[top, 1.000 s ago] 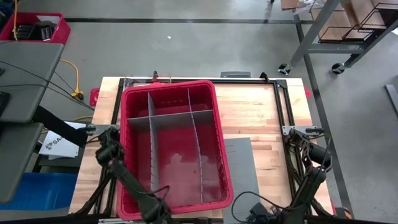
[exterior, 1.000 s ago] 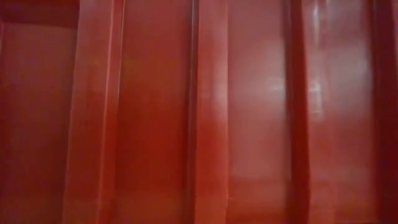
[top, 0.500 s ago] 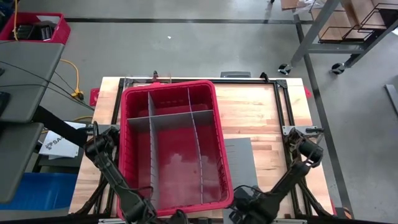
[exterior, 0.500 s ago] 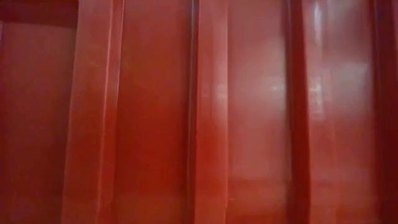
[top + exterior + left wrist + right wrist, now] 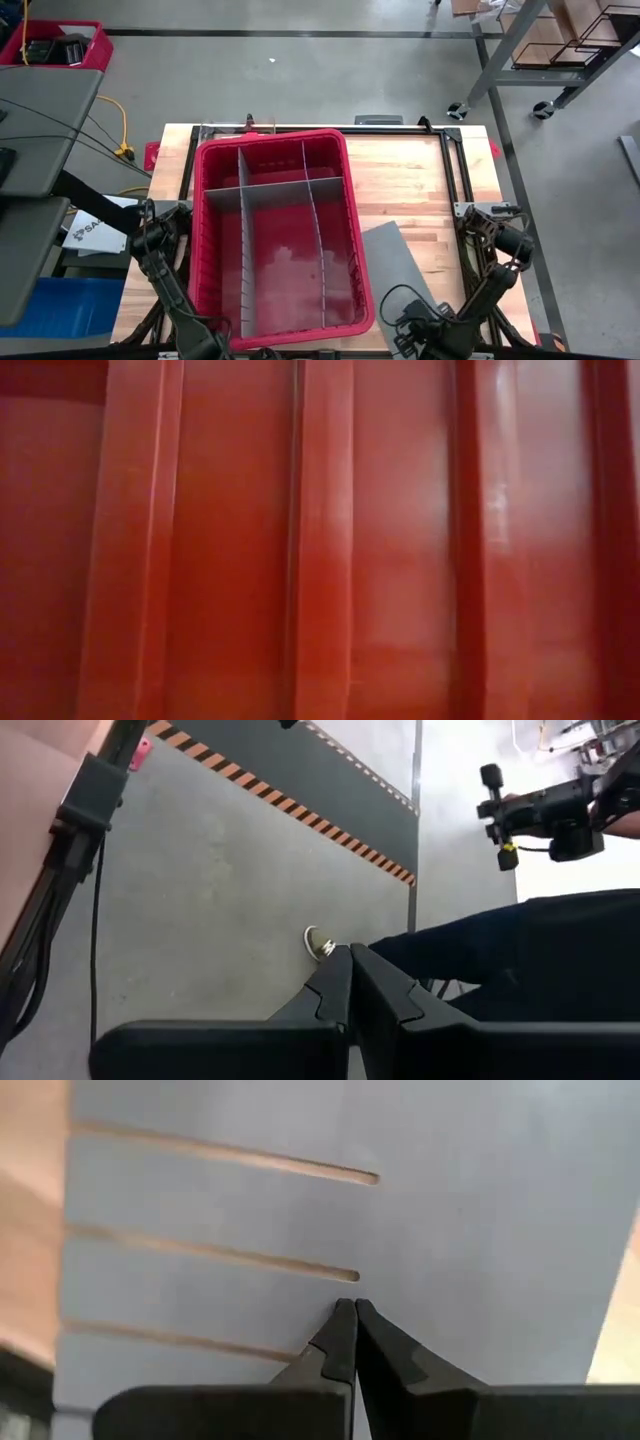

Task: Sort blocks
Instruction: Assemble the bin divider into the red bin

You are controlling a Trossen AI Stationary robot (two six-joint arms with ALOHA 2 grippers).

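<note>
Blocks unseen; divider sheet [image 5: 398, 262] newly tilted

Only readable text was on a white sheet [image 5: 95, 232] lying off the table edge, just outboard of my left arm: big dark letters starting "SA", rest cut off by the arm. Nothing legible near my right gripper, nothing on the red bin [image 5: 276, 150], and no labels or numbers in either of my wrist views.
</note>
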